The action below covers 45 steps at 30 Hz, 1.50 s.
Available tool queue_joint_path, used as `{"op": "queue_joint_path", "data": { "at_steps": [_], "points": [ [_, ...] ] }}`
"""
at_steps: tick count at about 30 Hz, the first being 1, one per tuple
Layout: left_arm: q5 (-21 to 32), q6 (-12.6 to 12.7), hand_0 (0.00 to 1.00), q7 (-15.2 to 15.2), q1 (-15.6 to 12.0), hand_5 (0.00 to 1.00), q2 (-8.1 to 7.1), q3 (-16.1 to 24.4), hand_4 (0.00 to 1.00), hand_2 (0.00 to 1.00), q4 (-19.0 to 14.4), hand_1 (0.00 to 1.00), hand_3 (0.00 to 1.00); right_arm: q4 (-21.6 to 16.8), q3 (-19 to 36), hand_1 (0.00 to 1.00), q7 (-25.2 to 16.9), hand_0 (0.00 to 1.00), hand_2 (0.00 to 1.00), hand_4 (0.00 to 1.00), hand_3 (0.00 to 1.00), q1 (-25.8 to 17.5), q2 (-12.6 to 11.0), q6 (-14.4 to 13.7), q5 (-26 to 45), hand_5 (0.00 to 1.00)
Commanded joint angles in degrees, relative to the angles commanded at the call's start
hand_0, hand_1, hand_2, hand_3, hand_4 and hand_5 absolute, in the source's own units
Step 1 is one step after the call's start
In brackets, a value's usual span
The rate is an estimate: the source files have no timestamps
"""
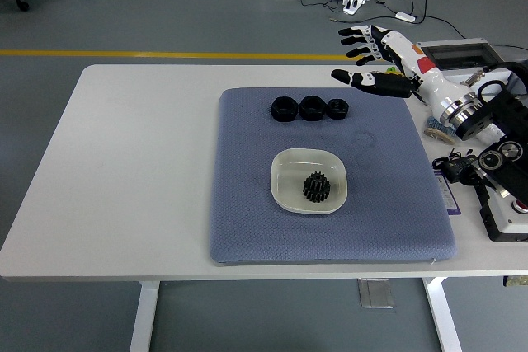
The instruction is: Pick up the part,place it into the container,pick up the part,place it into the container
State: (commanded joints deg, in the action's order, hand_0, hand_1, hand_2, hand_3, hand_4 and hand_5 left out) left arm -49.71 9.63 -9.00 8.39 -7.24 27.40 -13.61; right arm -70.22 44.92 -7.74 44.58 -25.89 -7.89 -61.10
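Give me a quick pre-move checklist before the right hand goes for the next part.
1. Gear lies inside the white container: ok.
2. Right hand empty, fingers spread: ok.
3. Right hand clear of the container, raised beyond the blue mat's far right corner: ok.
4. Three black parts in a row on the mat, unobstructed: ok.
5. Room left in the container beside the gear: ok.
6. Left hand position: cannot tell, out of view.

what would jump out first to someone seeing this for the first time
The right robot hand, fingers spread and holding nothing, is raised above the far right corner of the blue mat. At the mat's middle a black gear lies in the white dish, and three black parts line up behind it.
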Motion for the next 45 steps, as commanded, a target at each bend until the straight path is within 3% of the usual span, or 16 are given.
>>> {"op": "queue_joint_path", "data": {
  "at_steps": [5,6,11,12,14,21,36,45],
  "points": [
    [0.6,0.1,0.706,0.3,0.1,0.663,0.17,-0.4,0.685,0.748,0.1,0.705,0.651,1.3,-0.1,0.752,0.1,0.714,0.836,0.998,0.84,-2.9,-3.6,0.0,12.3,0.702],
    [0.6,0.2,0.705,0.4,0.1,0.662,0.18,-0.3,0.685,0.745,0.2,0.705,0.651,1.8,-0.6,0.823,0.0,0.807,0.883,0.998,0.841,-3.4,-4.4,0.0,14.5,0.751],
    [1.7,0.7,0.705,0.8,0.2,0.662,0.24,-0.6,0.685,0.745,0.4,0.705,0.651,3.2,-0.9,0.823,-1.6,0.807,0.883,0.998,0.841,-6.8,-7.2,1.9,26.8,0.751],
    [2.0,0.8,0.705,0.9,0.2,0.663,0.23,-0.9,0.683,0.745,0.4,0.708,0.65,3.1,-0.4,0.845,-2.1,0.847,0.891,0.998,0.863,-7.6,-7.8,2.2,29.3,0.811],
    [2.7,0.9,0.705,1.0,0.3,0.663,0.22,-1.2,0.683,0.745,0.5,0.708,0.65,2.7,0.4,0.845,-2.8,0.847,0.891,0.998,0.863,-8.9,-8.6,2.9,32.2,0.811],
    [4.3,1.1,0.705,1.7,0.3,0.664,0.15,-2.4,0.683,0.744,0.6,0.708,0.649,0.0,5.4,0.844,-5.2,0.848,0.885,0.998,0.87,-13.6,-10.3,2.9,33.5,0.814],
    [4.6,0.6,0.705,2.4,0.2,0.662,0.33,-4.1,0.68,0.74,0.2,0.711,0.65,-5.7,10.8,0.827,-5.0,0.834,0.86,0.998,0.857,-19.9,-10.1,2.5,32.4,0.848],
    [4.7,0.3,0.704,2.8,0.5,0.662,0.53,-5.6,0.68,0.74,-0.2,0.708,0.651,-6.7,12.4,0.826,-5.0,0.831,0.858,0.998,0.855,-22.3,-9.9,2.2,32.0,0.848]
  ]
}}
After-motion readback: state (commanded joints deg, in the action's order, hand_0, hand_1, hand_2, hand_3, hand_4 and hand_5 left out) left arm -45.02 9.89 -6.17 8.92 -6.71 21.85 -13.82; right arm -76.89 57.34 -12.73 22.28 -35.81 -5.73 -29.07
